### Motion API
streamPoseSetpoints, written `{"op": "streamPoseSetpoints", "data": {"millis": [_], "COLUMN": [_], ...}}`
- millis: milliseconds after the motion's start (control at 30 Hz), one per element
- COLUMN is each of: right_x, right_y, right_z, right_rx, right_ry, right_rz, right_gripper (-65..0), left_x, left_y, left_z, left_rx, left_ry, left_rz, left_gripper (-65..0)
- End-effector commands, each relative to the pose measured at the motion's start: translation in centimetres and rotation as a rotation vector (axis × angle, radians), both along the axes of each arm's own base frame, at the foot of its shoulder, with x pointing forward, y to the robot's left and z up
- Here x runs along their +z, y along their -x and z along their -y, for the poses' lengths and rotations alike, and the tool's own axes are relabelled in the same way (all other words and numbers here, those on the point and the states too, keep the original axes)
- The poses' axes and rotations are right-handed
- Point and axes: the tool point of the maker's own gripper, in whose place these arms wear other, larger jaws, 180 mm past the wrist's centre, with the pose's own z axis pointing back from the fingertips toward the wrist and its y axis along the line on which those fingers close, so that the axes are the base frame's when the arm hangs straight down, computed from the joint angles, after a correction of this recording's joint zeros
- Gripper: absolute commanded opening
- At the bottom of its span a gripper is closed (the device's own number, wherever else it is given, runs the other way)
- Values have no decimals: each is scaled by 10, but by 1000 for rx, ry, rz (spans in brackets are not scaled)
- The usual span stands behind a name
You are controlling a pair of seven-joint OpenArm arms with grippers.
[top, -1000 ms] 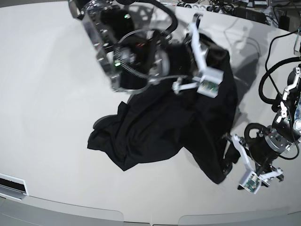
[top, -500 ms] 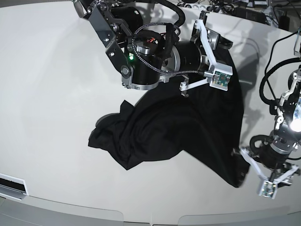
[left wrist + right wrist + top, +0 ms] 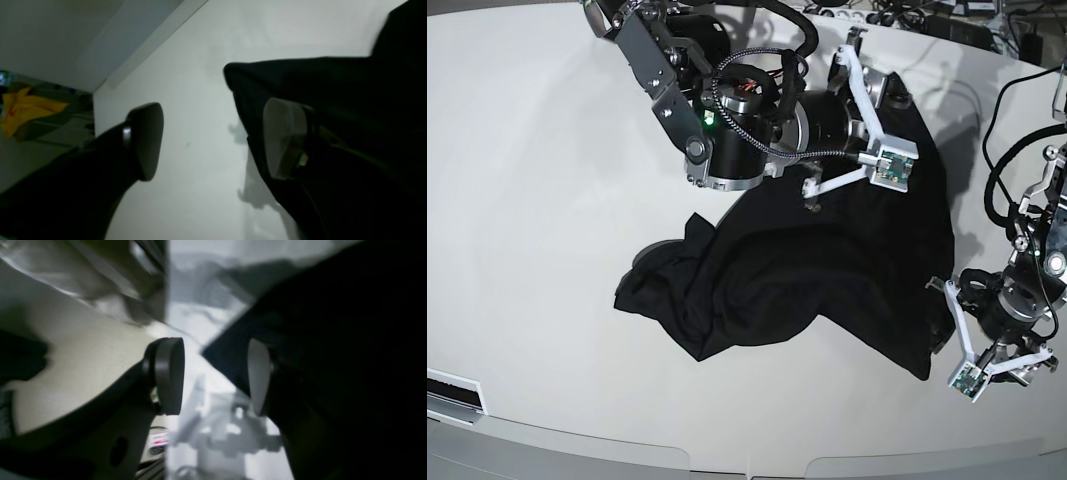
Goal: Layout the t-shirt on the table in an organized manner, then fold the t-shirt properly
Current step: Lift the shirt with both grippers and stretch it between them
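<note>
Base view: I see the black t-shirt (image 3: 817, 270) lying crumpled on the white counter (image 3: 527, 200), spread from about the middle toward the right-hand edge, with a bunched lobe reaching toward the near edge. One strip of cloth runs up toward the far edge under my right arm; another corner trails toward the near right, ending just beside my left arm.

My right end effector (image 3: 832, 125) hangs over the far part of the shirt. In the right wrist view its two pads (image 3: 170, 373) stand apart with bare gap between them; the black cloth (image 3: 333, 340) fills the frame behind one pad, but nothing is pinched between the two. The picture is blurred, so I cannot tell whether that pad touches the fabric.

My left end effector (image 3: 952, 320) sits near the right edge of the counter, beside the shirt's near right corner. In the left wrist view the pads (image 3: 148, 140) are spread wide, bare counter (image 3: 200, 150) showing between them. The shirt's edge (image 3: 333, 86) lies behind the other pad, and nothing is gripped.
</note>
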Motion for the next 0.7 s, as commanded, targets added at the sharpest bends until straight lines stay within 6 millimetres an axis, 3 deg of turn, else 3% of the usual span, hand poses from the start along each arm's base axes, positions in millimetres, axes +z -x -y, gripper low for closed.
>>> {"op": "streamPoseSetpoints", "data": {"millis": [0,133,333,500,667], "right_x": [15,13,23,25,13], "right_y": [-14,-68,-143,-176,-192], "right_z": [-2,27,101,172,220], "right_rx": [-50,-280,-536,-654,-713], "right_ry": [-53,-22,35,123,202], "right_rz": [29,91,168,252,288], "right_gripper": [-322,-322,-322,-322,-322], "left_x": [22,8,-18,-35,-73], "left_y": [-6,4,40,87,126], "left_z": [-2,16,70,107,111], "left_rx": [-2,-70,-344,-565,-569], "left_ry": [3,63,218,334,379], "left_rz": [55,-42,-264,-465,-584], "left_gripper": [-181,-181,-181,-181,-182]}}
